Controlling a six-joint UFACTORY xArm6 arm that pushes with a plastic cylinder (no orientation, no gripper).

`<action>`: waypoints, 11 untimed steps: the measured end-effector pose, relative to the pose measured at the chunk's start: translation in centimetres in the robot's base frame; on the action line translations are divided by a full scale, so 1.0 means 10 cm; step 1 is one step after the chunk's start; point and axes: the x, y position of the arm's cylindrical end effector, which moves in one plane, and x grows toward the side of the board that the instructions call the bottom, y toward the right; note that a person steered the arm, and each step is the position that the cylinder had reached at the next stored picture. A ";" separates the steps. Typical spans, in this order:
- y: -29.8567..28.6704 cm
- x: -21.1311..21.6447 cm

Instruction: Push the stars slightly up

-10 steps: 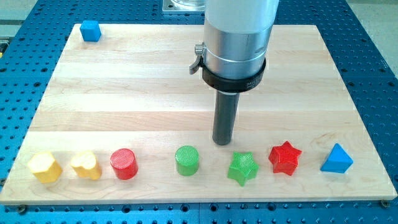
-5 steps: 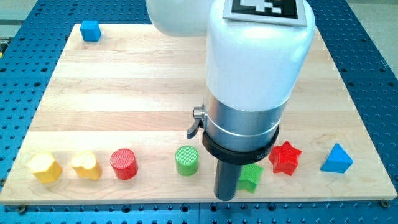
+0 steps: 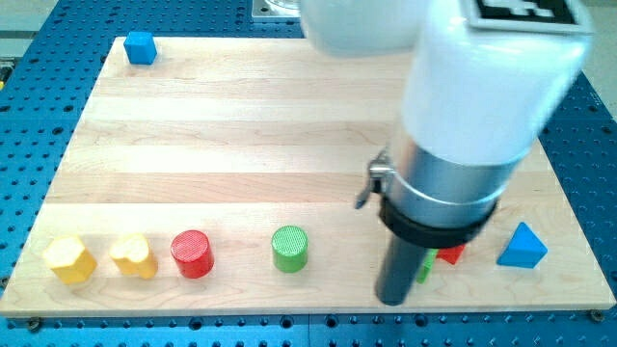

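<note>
There are no jaws on this arm to spread or close, only a straight dark rod whose lower end, my tip (image 3: 393, 300), sits near the bottom edge of the pale wooden bench (image 3: 193, 135), just left of and below the green star block (image 3: 425, 267) and the red star block (image 3: 449, 254), both mostly hidden behind the arm. Judging by this, neither star has been pushed up yet: they lie in the bottom row with the green cylinder (image 3: 289, 248), red cylinder (image 3: 192, 253), two yellow blocks (image 3: 133, 254) and blue triangular block (image 3: 522, 246). A blue cube (image 3: 141, 47) sits far off at the top left.
</note>
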 end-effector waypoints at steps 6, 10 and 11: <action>0.67 0.05; 0.34 -0.18; 0.21 -0.17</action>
